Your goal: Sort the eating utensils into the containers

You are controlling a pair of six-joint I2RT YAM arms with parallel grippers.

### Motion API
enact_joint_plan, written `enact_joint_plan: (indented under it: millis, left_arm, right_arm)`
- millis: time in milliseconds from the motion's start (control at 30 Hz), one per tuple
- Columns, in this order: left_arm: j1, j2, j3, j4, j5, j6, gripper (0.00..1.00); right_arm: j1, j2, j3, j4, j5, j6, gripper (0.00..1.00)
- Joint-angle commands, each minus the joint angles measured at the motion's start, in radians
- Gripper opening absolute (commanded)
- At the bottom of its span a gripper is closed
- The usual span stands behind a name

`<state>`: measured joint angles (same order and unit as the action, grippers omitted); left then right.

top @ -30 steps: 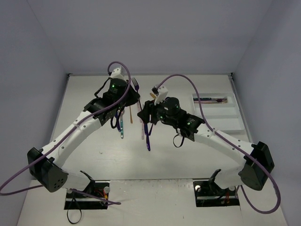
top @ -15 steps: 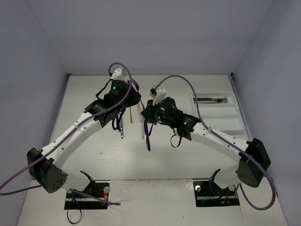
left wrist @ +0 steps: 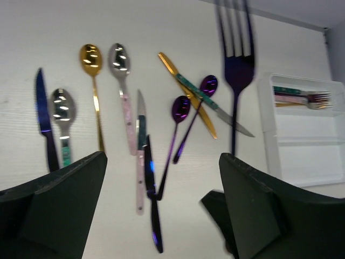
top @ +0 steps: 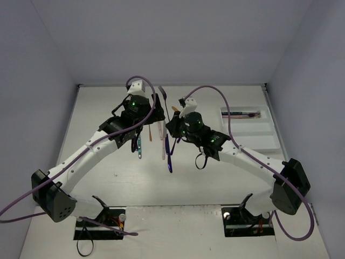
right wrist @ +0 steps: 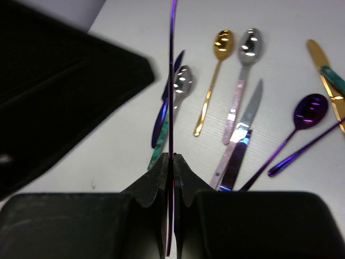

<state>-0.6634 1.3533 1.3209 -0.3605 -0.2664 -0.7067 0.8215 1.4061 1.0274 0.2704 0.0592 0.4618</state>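
So the right wrist camera catches the purple fork (right wrist: 172, 81) only edge-on. It's a thin shiny line pinched tight between the fingers of the right gripper (right wrist: 172, 159), held up over the middle of the worktop (top: 135, 183). The left wrist camera gets it face-on instead: flat tines and a narrow neck, a bit blurred, with the lower handle lost in a dark smudge. The left gripper (left wrist: 161, 159) has its jaws wide apart, gripping nothing.

From above, both grippers bunch together and hide most of the loose pile (left wrist: 141, 129). The wrist views show it fine: gold spoon (left wrist: 90, 57), pink-handled spoon (left wrist: 119, 57), glossy purple spoons (left wrist: 180, 108), dark blue knife (left wrist: 43, 102). Over by the right edge sits the white plastic tray (top: 250, 132), with a few pieces in its far compartment.
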Motion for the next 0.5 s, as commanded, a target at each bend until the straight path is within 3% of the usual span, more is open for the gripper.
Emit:
enact_joint_plan:
  millis: [0,100,200,467]
  left_arm:
    - [0.021,-0.13,0.002,-0.05,-0.199,0.144,0.87]
    - [0.063,-0.196,-0.051,-0.053,-0.241,0.218,0.97]
    - [0.142,-0.251,-0.115,-0.065,-0.214,0.29,0.97]
    - [0.362,-0.34,-0.236,-0.069,-0.094,0.391,0.97]
  right_arm:
    - [-0.149,-0.063,-0.038,0.039,0.22,0.165,0.0]
    - [-0.277,-0.084,-0.077,0.029,0.256,0.255,0.0]
    - [-0.406,-0.072,-0.091,0.027,0.235,0.312,0.0]
    - [-0.61,0.022,-0.067,0.027,0.306,0.425,0.0]
